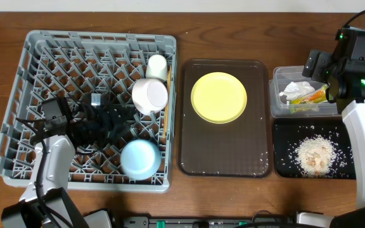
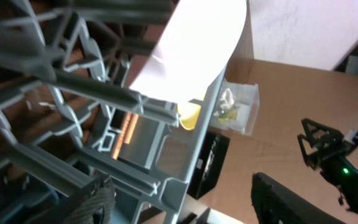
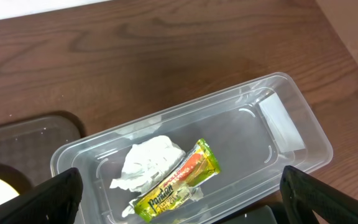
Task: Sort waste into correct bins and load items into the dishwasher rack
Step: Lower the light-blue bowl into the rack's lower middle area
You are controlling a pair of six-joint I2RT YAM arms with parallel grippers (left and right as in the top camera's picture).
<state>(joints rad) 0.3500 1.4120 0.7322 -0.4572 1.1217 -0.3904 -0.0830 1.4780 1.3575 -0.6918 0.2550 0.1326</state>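
Presumably as dry waste, crumpled white tissue [image 3: 148, 163] and green-and-orange wrapper [image 3: 190, 173] lay in clear plastic tub [image 3: 281, 124] under right gripper [image 3: 182, 180], jaws wide, empty; left gripper [image 2: 182, 186], also open, empty, sat inside grey pegged rack [image 1: 100, 39].

Rack [image 1: 37, 50] holding cups [image 1: 149, 95] and bowl [image 1: 139, 158], surface's [image 1: 233, 35] left; plate [image 1: 218, 97] on serving tray [image 1: 224, 152], centre; tub [image 1: 282, 75] behind shallow tray [image 1: 282, 136], right.
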